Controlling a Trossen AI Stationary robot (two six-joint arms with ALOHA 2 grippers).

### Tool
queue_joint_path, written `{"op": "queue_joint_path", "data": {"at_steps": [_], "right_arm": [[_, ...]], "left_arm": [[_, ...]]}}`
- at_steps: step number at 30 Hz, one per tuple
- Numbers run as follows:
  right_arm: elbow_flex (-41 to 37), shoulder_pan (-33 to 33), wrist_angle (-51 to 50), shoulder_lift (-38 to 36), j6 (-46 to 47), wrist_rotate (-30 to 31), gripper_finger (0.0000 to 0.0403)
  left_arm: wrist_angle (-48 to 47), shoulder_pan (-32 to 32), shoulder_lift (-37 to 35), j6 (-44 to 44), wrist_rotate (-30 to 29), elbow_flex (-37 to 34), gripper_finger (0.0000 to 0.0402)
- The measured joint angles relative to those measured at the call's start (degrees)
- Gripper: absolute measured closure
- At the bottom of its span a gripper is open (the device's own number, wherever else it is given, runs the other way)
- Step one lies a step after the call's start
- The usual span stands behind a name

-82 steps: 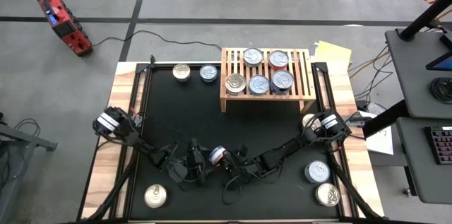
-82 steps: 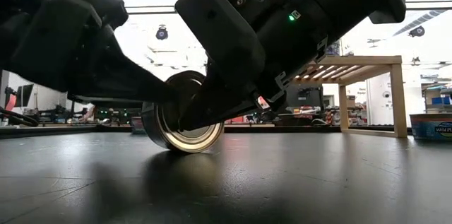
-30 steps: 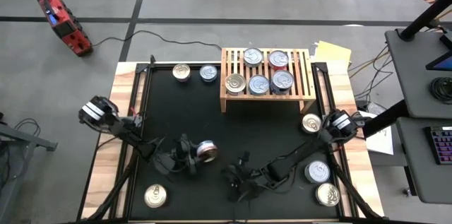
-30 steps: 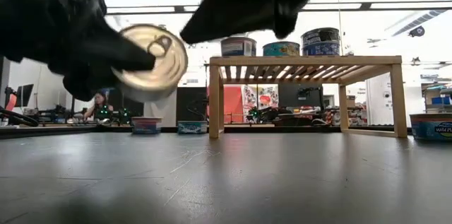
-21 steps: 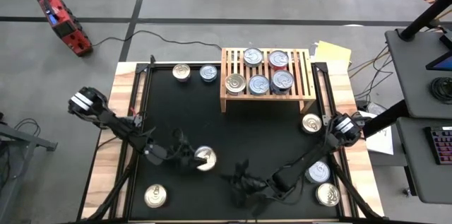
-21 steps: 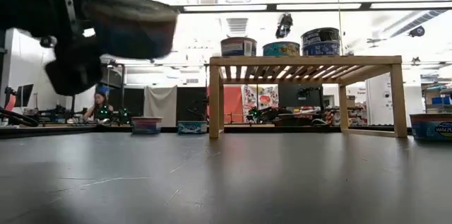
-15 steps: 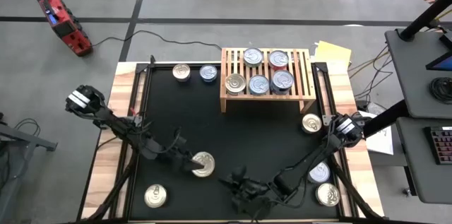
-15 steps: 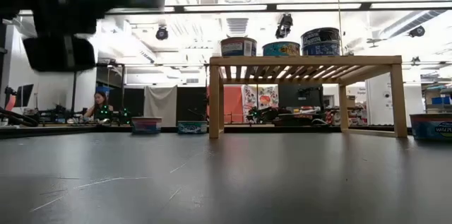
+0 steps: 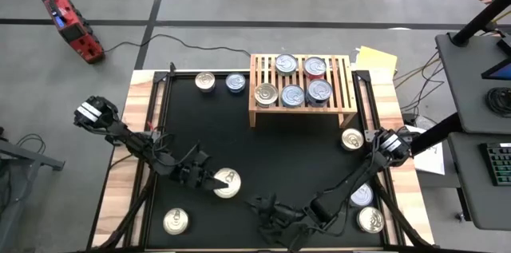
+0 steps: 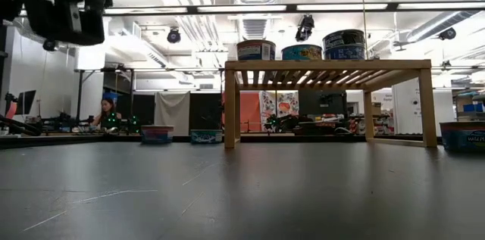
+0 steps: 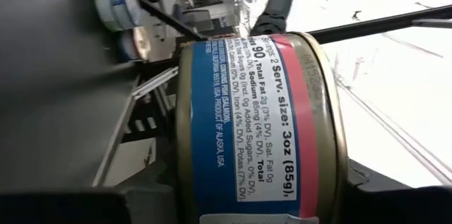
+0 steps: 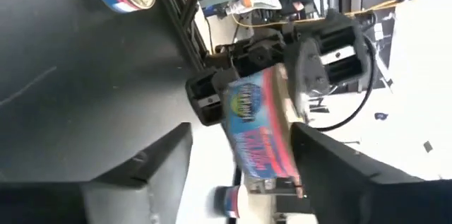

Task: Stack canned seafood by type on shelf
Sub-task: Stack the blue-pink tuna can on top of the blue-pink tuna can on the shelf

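The light-wood shelf stands on its short legs at the far right of the black mat, with several silver-lidded cans resting flat on its slats. My left gripper is shut on a blue-and-red-labelled can, held above the near left part of the mat. My right gripper hovers open just right of it, nearer the front edge and apart from the can. In the right wrist view that can shows beyond my open fingers. My left gripper pinches the can between its two flat ends, one finger on the lid and one on the bottom, at the rim on the can's left side. The fingers come level from the table's left. The can is lifted clear of the mat, lid up.
Loose cans stand on the mat: two at the far edge, one near left, one at the right edge, two near right. A wooden table border frames the mat.
My left gripper has risen and rolled, keeping its hold. The can has turned from lid facing the near edge to lid up, and has shifted slightly toward the near edge. My right gripper has drawn back from the can toward the near edge and risen.
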Motion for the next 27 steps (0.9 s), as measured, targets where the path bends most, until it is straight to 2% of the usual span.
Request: {"op": "queue_joint_path", "data": {"at_steps": [6, 13, 23, 27], "right_arm": [[0.00, -1.06, 5.85, 0.04, -5.68, 2.48, 0.0109], [0.00, -2.75, 7.77, 0.07, -11.72, 2.53, 0.0090], [0.00, -4.34, 7.81, 0.07, -21.98, 2.45, 0.0126], [0.00, -4.44, 7.80, 0.07, -23.24, 2.24, 0.0163]], "left_arm": [[-0.72, 0.00, 0.02, 1.63, 0.01, 2.43, 0.0237], [-0.99, 0.00, 0.28, 3.89, 0.01, 4.50, 0.0237], [-2.30, 0.00, 0.31, 5.64, 0.48, 5.78, 0.0234], [-2.48, 0.00, 0.32, 6.97, 0.48, 5.78, 0.0203]]}}
